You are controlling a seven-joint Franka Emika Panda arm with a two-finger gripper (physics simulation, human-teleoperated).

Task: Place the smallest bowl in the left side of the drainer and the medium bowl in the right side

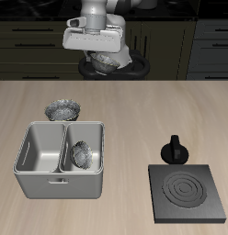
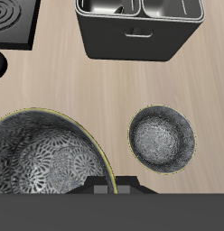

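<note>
My gripper [image 1: 104, 57] hangs high over the back of the table, shut on the rim of the medium bowl [image 1: 106, 63], which dangles tilted beneath it. In the wrist view that bowl [image 2: 46, 167] fills the near field, its rim running under the gripper [image 2: 112, 186]; the fingertips themselves are hidden. The smallest bowl [image 1: 82, 156] lies in the drainer [image 1: 53, 190], in the compartment nearer the stove plate. The other compartment [image 1: 39, 151] holds nothing. The drainer [image 2: 132, 41] also shows in the wrist view.
The largest bowl [image 1: 63, 110] [image 2: 162, 138] sits on the table just behind the drainer. A black square stove plate [image 1: 187, 193] [image 2: 13, 23] lies near the front edge, with a small black stove knob [image 1: 173, 151] behind it.
</note>
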